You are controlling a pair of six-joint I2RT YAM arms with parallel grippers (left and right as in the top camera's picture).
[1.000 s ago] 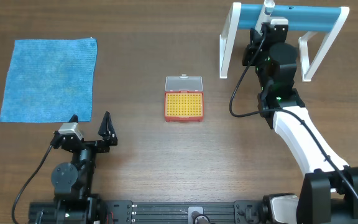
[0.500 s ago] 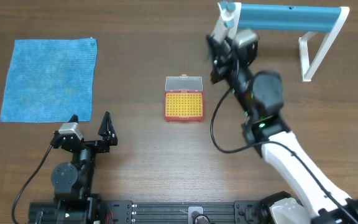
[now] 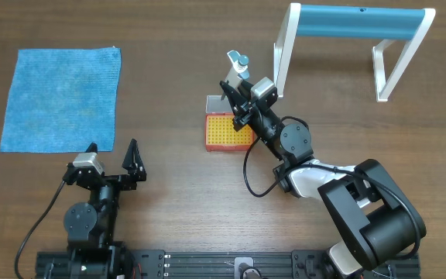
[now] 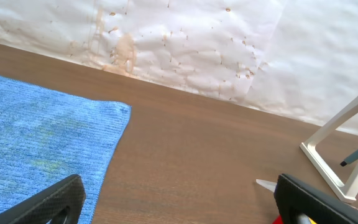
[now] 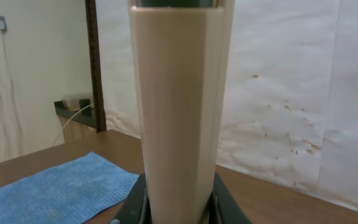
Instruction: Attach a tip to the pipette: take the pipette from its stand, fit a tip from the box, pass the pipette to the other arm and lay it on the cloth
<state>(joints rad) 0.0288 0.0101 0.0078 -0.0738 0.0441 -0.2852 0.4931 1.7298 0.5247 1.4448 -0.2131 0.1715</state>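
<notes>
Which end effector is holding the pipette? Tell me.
The right end effector, shut on the pipette near the tip box; the left end effector rests open and empty beside the cloth.

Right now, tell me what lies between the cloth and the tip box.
Nothing: in the top view, only bare table lies between the cloth and the tip box.

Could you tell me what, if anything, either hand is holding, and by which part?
The right hand holds the pipette, clamped by its cream body. The left hand is open and holds nothing.
</notes>
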